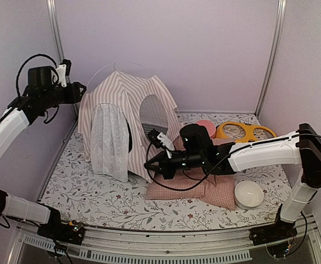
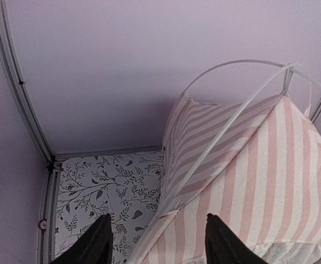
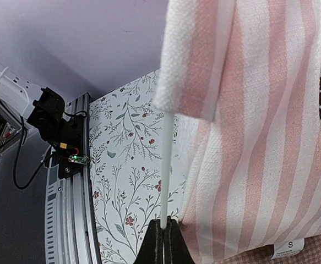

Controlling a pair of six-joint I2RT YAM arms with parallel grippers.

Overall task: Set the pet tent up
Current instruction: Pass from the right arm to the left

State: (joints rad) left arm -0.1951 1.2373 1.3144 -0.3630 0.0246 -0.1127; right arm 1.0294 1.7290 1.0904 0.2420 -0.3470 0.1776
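The pet tent (image 1: 121, 99) stands upright on the floral mat, its pink-and-white stripes, sheer curtain (image 1: 109, 140) and oval mesh window (image 1: 153, 113) facing me. My left gripper (image 1: 80, 91) hovers open by the tent's upper left edge. In the left wrist view its fingers (image 2: 101, 236) are spread with nothing between them, and the tent (image 2: 259, 165) and its crossing white poles (image 2: 232, 110) lie beyond. My right gripper (image 1: 149, 164) is at the tent's lower front corner. There it (image 3: 164, 221) is shut on a thin white pole (image 3: 166, 165) that runs up into the striped fabric (image 3: 259, 137).
A pink checked cushion (image 1: 204, 184) lies under my right arm. A white bowl (image 1: 248, 193) sits to its right. A pink dish (image 1: 206, 126) and a yellow ring-shaped item (image 1: 245, 131) are at the back right. Purple walls and metal frame posts (image 1: 54, 27) enclose the table.
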